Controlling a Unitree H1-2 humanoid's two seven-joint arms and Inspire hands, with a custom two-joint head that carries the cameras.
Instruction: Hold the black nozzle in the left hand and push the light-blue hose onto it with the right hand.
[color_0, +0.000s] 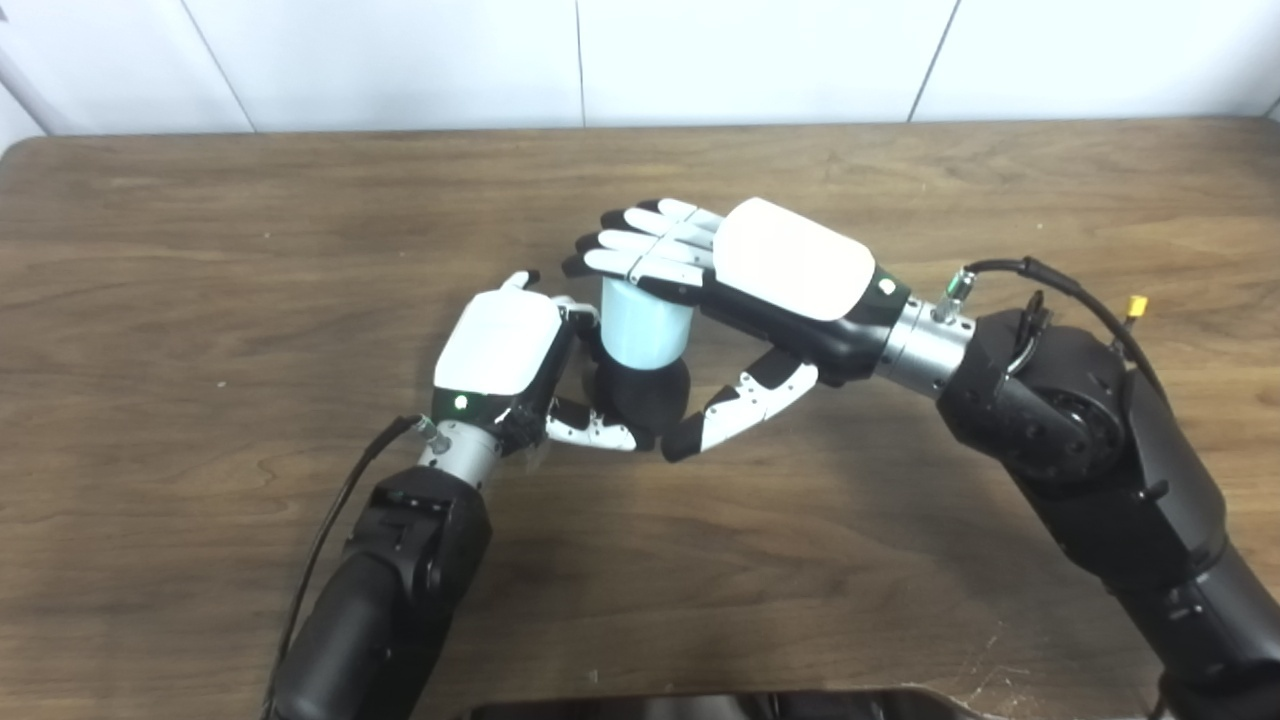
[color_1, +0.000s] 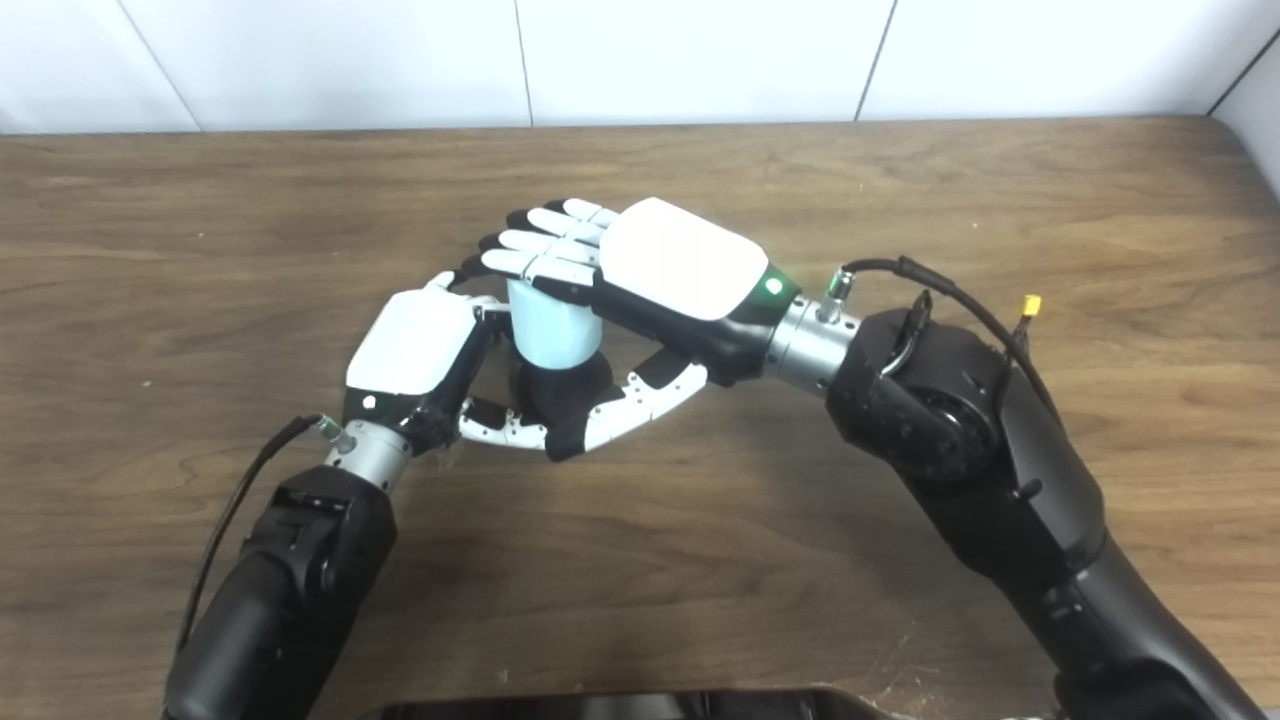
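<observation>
- Left eye view: my left hand (color_0: 505, 350) is curled around the black nozzle (color_0: 645, 395), which stands over the middle of the table (color_0: 200, 250). The light-blue hose (color_0: 645, 325) sits directly on top of the nozzle, touching it. My right hand (color_0: 760, 280) lies flat across the top of the hose, its fingers (color_0: 650, 240) stretched straight out past it and the thumb reaching down beside the nozzle, so it is pressing rather than gripping.
- Right eye view: the same stack shows, hose (color_1: 553, 330) above nozzle (color_1: 560, 395), with my left hand (color_1: 415, 345) closed on the nozzle and my right hand (color_1: 675, 265) spread over the hose.
- I judge the two parts are already joined. I cannot tell how deep the hose is seated, so a final push down may remain.
</observation>
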